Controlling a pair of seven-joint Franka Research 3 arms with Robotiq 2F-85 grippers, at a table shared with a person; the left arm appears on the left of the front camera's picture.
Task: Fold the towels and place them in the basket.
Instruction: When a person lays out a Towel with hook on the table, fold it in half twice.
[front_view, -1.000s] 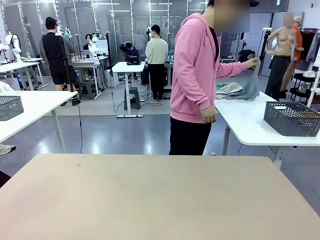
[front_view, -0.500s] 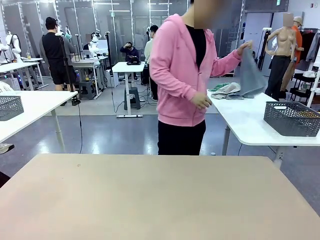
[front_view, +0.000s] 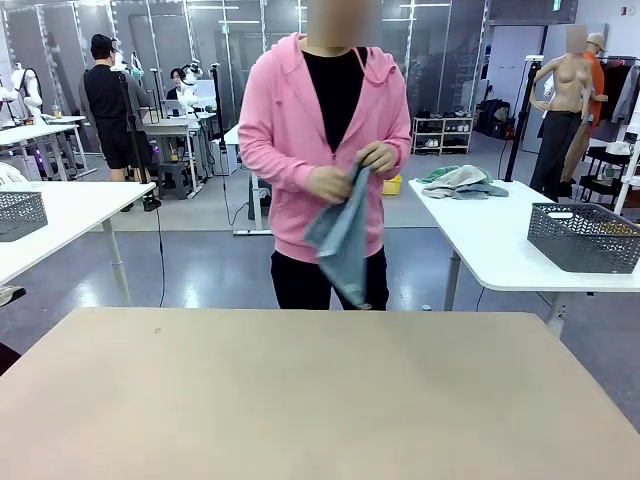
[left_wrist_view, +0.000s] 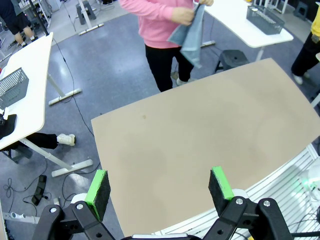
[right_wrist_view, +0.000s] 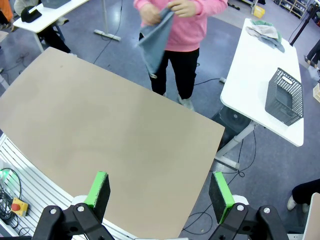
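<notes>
Our left gripper (left_wrist_view: 159, 186) and right gripper (right_wrist_view: 159, 192) gape wide above the table (front_view: 320, 400); past its twelve-o'clock edge a person (front_view: 300, 120) holds the blue-grey towel (front_view: 345, 235).

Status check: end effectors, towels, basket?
Left end effector, right end effector open, empty, over the table. Blue-grey towel in person's hands. Basket on side table.

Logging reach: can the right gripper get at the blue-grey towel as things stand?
Probably not. The blue-grey towel hangs from the person's hands beyond the far edge of the table, while the right gripper hovers open, high over the near side. Nothing blocks the way; it looks too far.
</notes>
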